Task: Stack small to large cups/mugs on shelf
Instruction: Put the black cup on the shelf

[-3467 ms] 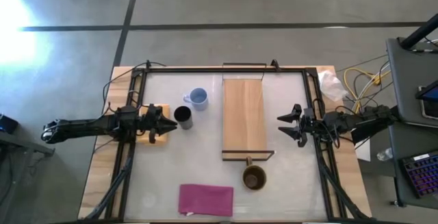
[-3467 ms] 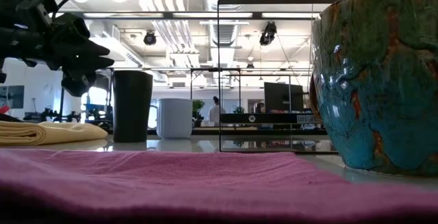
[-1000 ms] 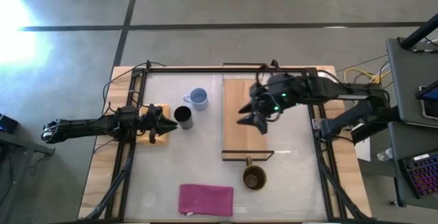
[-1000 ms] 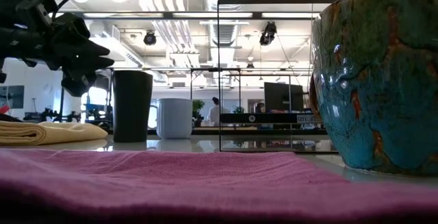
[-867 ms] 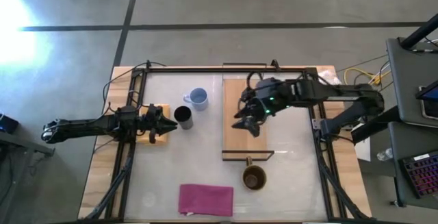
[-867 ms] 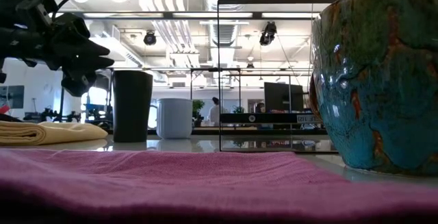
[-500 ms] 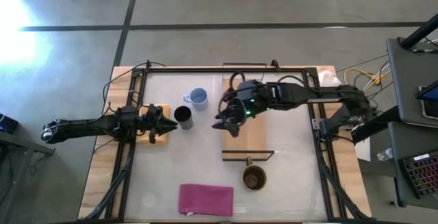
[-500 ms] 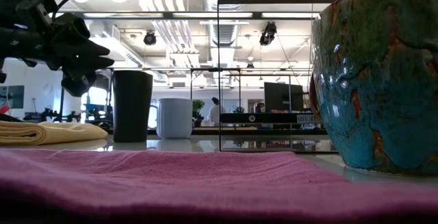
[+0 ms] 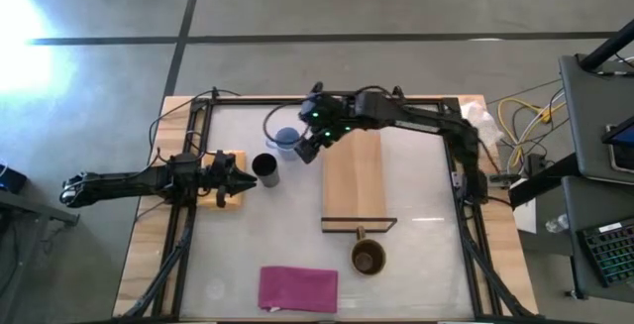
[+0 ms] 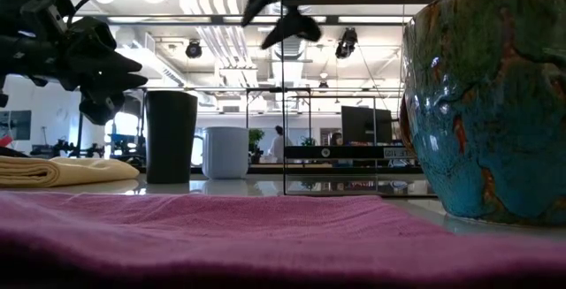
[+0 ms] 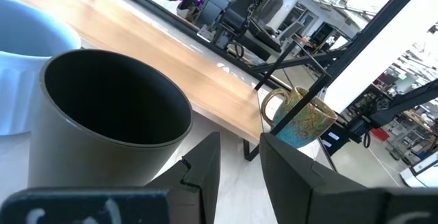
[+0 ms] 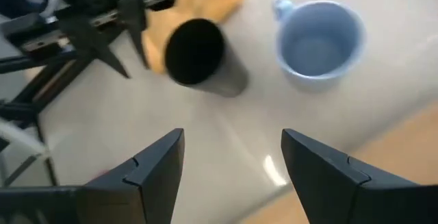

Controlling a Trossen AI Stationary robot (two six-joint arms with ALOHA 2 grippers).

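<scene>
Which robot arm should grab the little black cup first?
Probably the right. The left gripper sits right beside the black cup, fingers open toward it, but is holding still. The right gripper hangs open higher up, nearer the light blue mug, but is already moving in.

**Room around the table**

Grey concrete floor (image 9: 327, 2) crossed by dark seam lines; a bright glare patch (image 9: 20, 22) at one edge. Beside the table, a dark desk (image 9: 594, 116) with a keyboard (image 9: 606, 245) showing coloured keys, and yellow and white cables (image 9: 520, 116) trailing near it. Low view: open ceiling with white ducts (image 10: 212, 37) and hanging spotlights (image 10: 347, 43). Far back, a person (image 10: 280, 143) stands among desks and dark monitors (image 10: 363, 123). Light overall bright, white.
</scene>
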